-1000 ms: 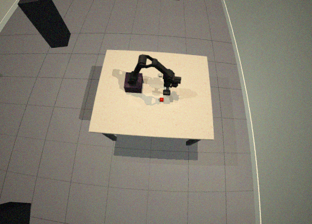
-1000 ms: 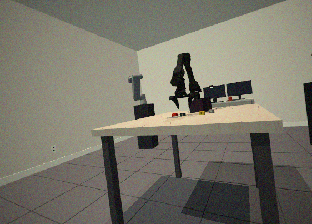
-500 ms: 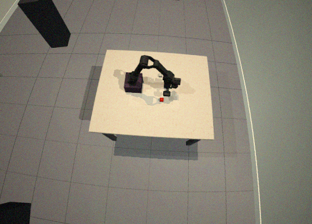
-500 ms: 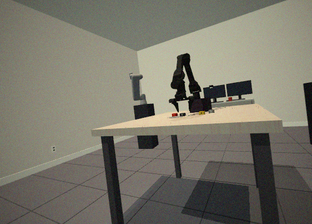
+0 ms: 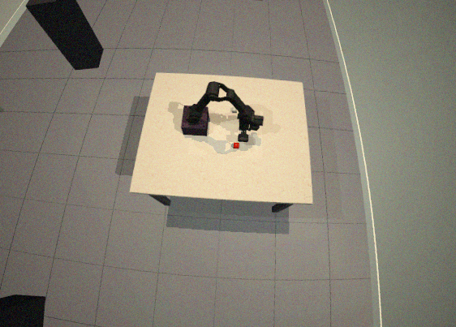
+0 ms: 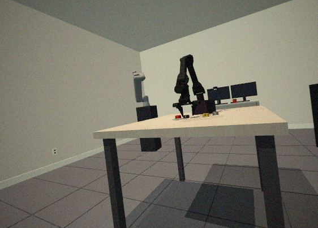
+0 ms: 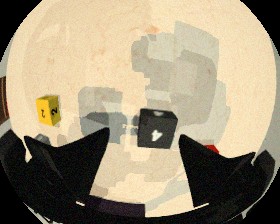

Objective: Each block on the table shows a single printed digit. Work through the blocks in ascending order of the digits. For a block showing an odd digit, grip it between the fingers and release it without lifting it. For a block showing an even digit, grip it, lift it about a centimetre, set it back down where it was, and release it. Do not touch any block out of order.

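Observation:
A black block (image 6: 185, 116) (image 7: 158, 128) with a white digit that looks like 4 stands on the table. My gripper (image 5: 243, 139) (image 7: 145, 135) is open and low over it, with a fingertip to either side in the wrist view and nothing gripped. The gripper hides the black block in the top view. A yellow block (image 6: 205, 115) (image 7: 48, 110) showing 2 stands left in the wrist view. A red block (image 5: 236, 145) (image 6: 177, 116) (image 7: 211, 149) is partly behind the right finger there. A grey-white block (image 5: 234, 110) (image 6: 215, 113) (image 7: 42, 138) is mostly hidden by the left finger. The digits of these last two are unreadable.
The table (image 5: 182, 171) (image 6: 237, 128) carries the arm's dark base (image 5: 195, 122) to the left of the blocks in the top view. The red block is close to the gripper. Arm shadows cross the table top around the blocks.

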Motion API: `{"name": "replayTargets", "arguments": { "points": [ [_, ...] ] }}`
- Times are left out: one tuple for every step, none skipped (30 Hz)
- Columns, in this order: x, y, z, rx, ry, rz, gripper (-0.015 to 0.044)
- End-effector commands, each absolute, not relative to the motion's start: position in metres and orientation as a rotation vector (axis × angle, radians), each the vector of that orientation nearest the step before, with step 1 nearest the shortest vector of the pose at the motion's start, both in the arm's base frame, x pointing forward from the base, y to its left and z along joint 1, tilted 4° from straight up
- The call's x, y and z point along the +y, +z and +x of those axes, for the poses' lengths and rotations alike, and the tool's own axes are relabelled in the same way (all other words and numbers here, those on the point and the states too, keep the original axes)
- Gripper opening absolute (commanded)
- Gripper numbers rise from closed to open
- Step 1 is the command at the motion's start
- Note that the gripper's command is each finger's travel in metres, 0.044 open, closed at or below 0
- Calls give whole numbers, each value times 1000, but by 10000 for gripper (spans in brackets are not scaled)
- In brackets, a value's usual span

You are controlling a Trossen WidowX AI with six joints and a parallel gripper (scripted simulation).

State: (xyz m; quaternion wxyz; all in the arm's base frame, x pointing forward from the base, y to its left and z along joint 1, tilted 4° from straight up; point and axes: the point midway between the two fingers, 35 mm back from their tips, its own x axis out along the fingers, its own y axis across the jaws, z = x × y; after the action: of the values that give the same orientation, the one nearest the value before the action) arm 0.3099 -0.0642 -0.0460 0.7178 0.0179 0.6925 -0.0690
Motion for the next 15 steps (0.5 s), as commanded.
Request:
{"name": "replayTargets", "arguments": {
  "points": [
    [-64,-48,310,1534,-150,35,216],
    [-64,-48,310,1534,-150,35,190],
    [-64,-48,310,1534,-150,35,164],
    [-64,-48,310,1534,-150,35,138],
    [-64,-48,310,1534,-150,35,120],
    [-64,-48,310,1534,-150,35,120],
    [-64,-48,310,1534,-150,35,120],
    [-64,-48,310,1534,-150,35,120],
    [-64,-48,310,1534,-150,35,120],
    [-64,-48,310,1534,-150,35,120],
    [-64,-48,310,1534,-150,35,120],
    [-64,-48,310,1534,-150,35,120],
    [-64,-48,310,1534,-150,35,120],
    [-64,-48,310,1534,-150,35,120],
    [-64,-48,310,1534,-150,35,120]
  ]
}}
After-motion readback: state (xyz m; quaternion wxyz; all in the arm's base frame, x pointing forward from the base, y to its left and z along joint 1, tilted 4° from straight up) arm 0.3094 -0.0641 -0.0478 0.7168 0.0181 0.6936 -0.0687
